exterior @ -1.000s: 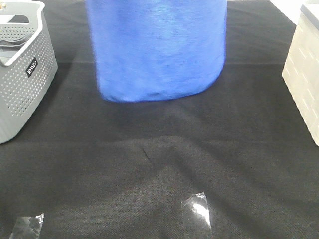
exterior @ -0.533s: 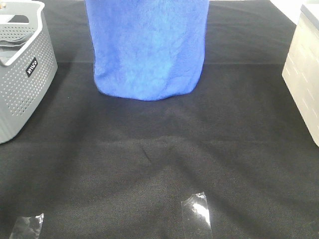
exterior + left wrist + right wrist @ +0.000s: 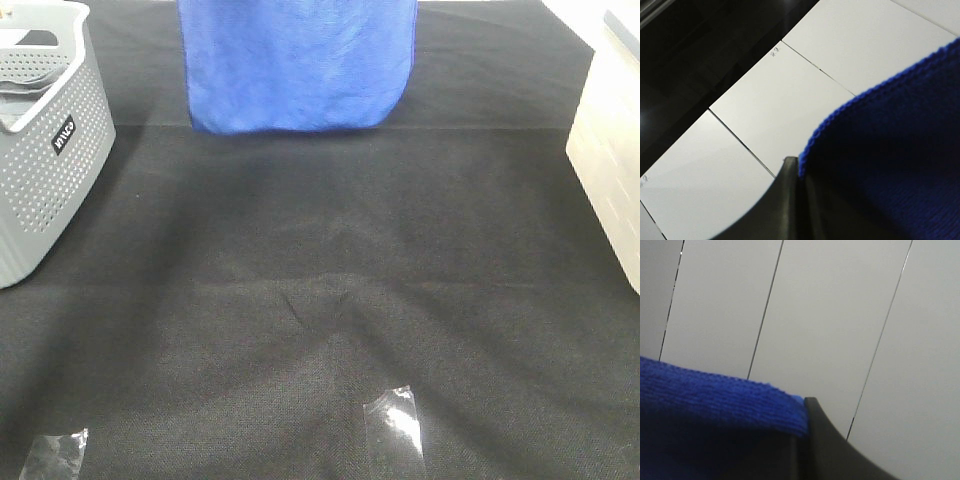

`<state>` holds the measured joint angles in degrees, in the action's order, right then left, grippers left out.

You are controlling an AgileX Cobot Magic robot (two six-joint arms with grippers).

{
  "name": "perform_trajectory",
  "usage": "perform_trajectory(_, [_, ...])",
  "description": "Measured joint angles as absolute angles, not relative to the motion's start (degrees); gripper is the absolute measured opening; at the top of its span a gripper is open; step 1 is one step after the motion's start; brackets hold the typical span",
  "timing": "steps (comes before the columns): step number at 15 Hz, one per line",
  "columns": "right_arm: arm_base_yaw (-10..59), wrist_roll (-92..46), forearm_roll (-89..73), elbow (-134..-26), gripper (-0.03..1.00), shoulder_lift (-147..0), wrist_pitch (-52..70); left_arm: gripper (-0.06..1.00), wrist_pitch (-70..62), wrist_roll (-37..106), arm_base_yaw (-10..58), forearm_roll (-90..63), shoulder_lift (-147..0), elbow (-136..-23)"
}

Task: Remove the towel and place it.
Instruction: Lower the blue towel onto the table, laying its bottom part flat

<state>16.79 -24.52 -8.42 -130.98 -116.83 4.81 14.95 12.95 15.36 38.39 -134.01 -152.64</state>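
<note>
A: What's changed?

B: The towel [image 3: 298, 65] has climbed. Its lower hem was low over the cloth [image 3: 330, 270] a second ago; now it hangs by the table's far edge, clear of it. Removal looks done; placing remains.

A: Left to right?

B: Perforated grey plastic basket [image 3: 45, 170] at the left edge. Left gripper [image 3: 796, 172] clenched on the stitched hem. The towel between, plush blue microfibre, draped as a smooth sheet. Right gripper [image 3: 802, 412] pinching its hem too. Ribbed white bin [image 3: 610, 170] at the right edge. Shiny tape scraps [image 3: 395, 425] along the near edge.
</note>
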Motion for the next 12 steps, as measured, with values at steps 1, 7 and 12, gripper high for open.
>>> perform_trajectory(1, [16.79, -24.52, -8.37, -130.98, 0.0, -116.83, 5.67, 0.0, 14.5, 12.43, 15.36, 38.39, -134.3, -152.69])
perform_trajectory(7, [15.87, -22.63, -7.28, -130.98, 0.0, -116.83, 27.44, 0.0, -14.67, 6.53, 20.91, 35.58, -136.25, -152.29])
perform_trajectory(12, [14.95, -18.91, -6.99, -130.98, 0.0, -114.65, 52.6, 0.0, -56.09, 9.8, 25.44, 22.4, -133.84, -152.29])
